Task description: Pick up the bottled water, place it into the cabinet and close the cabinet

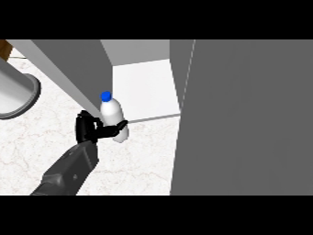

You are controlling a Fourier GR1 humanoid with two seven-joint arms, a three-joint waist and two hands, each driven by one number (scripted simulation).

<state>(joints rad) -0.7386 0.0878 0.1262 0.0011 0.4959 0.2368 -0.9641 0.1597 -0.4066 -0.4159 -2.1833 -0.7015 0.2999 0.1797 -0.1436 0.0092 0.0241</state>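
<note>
The bottle [113, 117] is in the grasp of the one hand [91, 127] that shows, which comes up from the lower edge on a grey forearm, left of the cabinet [247, 114]. Its black fingers curl round the lower half of the bottle from the left, one fingertip reaching across the front near the bottle's base. Which hand it is cannot be told for sure; from its place in the view it looks to be the left one.

The bottle stands nearly upright, its long axis running up and down with a slight lean, its blue cap [106, 96] at the top pointing away from the forearm. It is held right at the front lip of the cabinet's open compartment, cap overlapping the dark left wall, its white body in front of the pale cabinet floor [148, 89]. The cabinet's grey door [254, 137] stands open, to the right of the bottle. Under the bottle and hand lies the marbled worktop [23, 147]. A grey cylinder [9, 89] sits well left of the cabinet.
</note>
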